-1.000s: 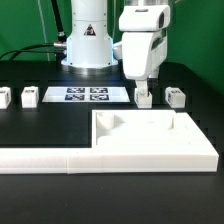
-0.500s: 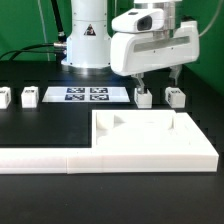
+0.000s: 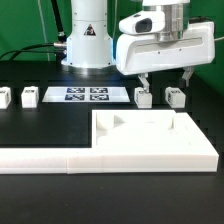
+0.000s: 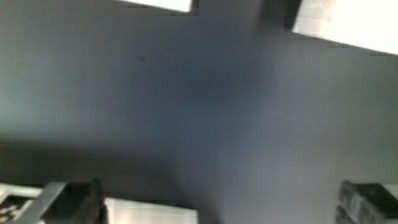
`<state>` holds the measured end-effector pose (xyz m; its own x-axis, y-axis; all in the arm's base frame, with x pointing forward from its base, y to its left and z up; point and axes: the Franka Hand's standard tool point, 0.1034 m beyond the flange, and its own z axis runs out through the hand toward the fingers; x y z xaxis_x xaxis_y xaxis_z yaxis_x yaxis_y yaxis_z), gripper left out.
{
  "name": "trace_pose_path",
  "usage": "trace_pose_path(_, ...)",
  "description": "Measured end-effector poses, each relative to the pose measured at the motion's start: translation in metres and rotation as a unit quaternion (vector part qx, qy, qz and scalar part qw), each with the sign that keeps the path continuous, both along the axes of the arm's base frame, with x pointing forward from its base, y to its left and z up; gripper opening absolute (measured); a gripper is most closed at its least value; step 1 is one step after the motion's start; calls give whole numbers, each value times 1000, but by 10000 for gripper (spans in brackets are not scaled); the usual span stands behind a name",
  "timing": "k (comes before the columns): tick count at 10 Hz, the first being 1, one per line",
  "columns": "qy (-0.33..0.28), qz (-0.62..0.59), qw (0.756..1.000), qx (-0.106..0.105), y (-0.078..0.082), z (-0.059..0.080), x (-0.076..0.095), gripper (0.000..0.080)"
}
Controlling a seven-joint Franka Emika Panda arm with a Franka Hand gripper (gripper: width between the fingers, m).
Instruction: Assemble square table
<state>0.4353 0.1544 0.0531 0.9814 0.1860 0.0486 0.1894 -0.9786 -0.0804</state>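
The white square table slab (image 3: 140,128) lies flat at the front of the table, in the corner of the L-shaped rail (image 3: 60,158). Two small white tagged leg blocks (image 3: 144,97) (image 3: 176,97) stand behind it, and two more (image 3: 29,97) (image 3: 3,97) stand at the exterior view's left. My gripper (image 3: 165,80) hangs above the two nearer blocks, open and empty, with one finger (image 3: 143,80) over the first block. The wrist view is blurred. It shows the open gripper (image 4: 222,205) over dark table, with a white block (image 4: 151,212) next to one finger (image 4: 71,200).
The marker board (image 3: 87,95) lies flat behind the slab, between the pairs of leg blocks. The robot's base (image 3: 88,40) stands at the back. The L-shaped rail runs along the table's front edge.
My gripper has turned about its vertical axis, so its fingers now show wide apart, and it has shifted a little to the exterior view's right. The parts have not moved.
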Motion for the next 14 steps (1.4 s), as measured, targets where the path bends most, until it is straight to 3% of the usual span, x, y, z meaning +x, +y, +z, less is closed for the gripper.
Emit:
trace_pose_path(2, 5, 5, 1000, -1, 15, -3, -14, 649)
trace_pose_path(6, 26, 9, 1000, -7, 15, -6, -19, 649)
trace_pose_path(8, 120, -8, 992, -34, 17, -3, -26, 649)
trace_pose_path(14, 289, 0, 955, -69, 24, -6, -32, 649)
